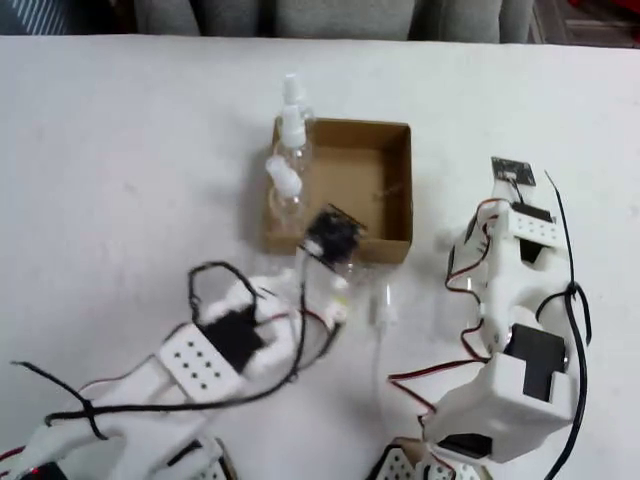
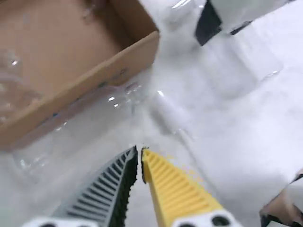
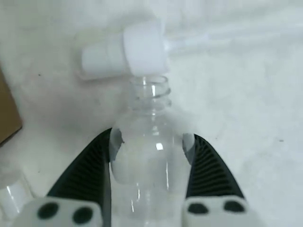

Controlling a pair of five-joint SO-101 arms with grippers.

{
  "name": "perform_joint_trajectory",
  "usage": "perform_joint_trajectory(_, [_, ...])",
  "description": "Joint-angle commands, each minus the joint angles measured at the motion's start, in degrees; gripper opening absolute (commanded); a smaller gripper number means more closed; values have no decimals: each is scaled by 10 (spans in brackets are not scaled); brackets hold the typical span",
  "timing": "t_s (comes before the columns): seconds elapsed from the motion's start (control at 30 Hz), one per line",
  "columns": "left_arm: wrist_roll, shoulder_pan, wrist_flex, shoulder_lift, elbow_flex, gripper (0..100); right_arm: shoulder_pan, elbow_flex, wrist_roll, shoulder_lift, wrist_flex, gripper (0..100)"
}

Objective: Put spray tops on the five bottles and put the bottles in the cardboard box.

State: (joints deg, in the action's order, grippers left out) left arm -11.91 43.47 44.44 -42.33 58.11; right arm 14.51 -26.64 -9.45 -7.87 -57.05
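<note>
Bottle (image 3: 144, 109), clear, neck open: clamped across its body by the right gripper (image 3: 152, 137), whose fingers are spread to the bottle's width. Spray top (image 3: 125, 49) lies on its side on the table (image 3: 246, 118) just beyond the open neck, almost touching the rim. Its thin tube trails off along the table. An edge of the cardboard box (image 3: 7, 109) shows close by on one side.

Left gripper (image 2: 140, 151): grey and yellow fingers pressed together at the tips, nothing between them. Ahead of it a second bottle (image 2: 80, 123), also clear, lies on its side on the table against the outside of the box's near wall, by a corner. It is blurred, so cannot tell whether it is capped.

High view: box sits mid-table, nearer the far edge. Three capped bottles (image 1: 293, 135) stand in a row at the box wall that faces the table's left edge; cannot tell whether they are inside or outside that wall. A spray top lies between the box's near wall and the table's near edge.
</note>
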Motion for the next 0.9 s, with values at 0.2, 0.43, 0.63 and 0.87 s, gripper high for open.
perform_joint_trajectory(0.2, [-96,58,-148,106,-57,31,5,12,19,0,21,17])
perform_joint_trajectory(0.43, [-171,54,-151,261,-118,260,4,12,18,-1,22,17])
perform_joint_trajectory(0.63, [-229,27,-153,332,-156,290,-7,12,18,-1,22,17])
perform_joint_trajectory(0.87, [-244,-2,-149,425,-206,290,-7,12,18,-1,22,17])
